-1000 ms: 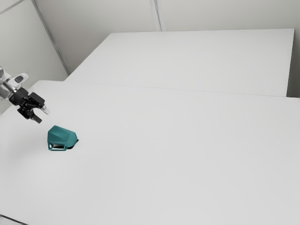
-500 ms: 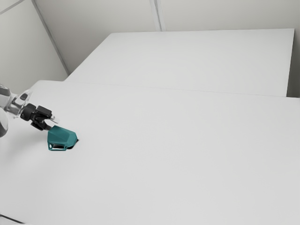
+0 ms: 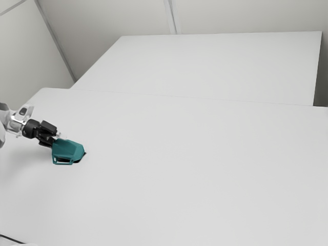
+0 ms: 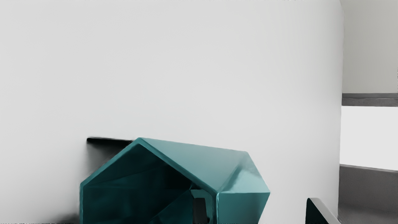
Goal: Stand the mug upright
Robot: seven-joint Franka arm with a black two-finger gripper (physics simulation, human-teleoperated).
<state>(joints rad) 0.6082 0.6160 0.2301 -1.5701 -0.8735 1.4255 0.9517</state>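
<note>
The teal faceted mug (image 3: 67,148) lies on its side on the white table, its handle on the side nearest the exterior view's bottom edge. My gripper (image 3: 55,140) is at the mug's upper-left end in that view, its tips partly hidden there. The wrist view looks into the dark mouth of the mug (image 4: 199,161). There my gripper (image 4: 258,211) stands open, with one dark finger (image 4: 199,210) inside the mouth and the other outside, apart from the mug. A side wall of the mug lies between them.
The white tabletop (image 3: 195,164) stretches around the mug, and a second white surface (image 3: 205,66) lies beyond it. Pale walls stand behind. In the wrist view the table's edge runs beside grey and white background areas.
My hand has come down and across to the mug, and one finger is now inside its mouth. The mug has stayed where it was.
</note>
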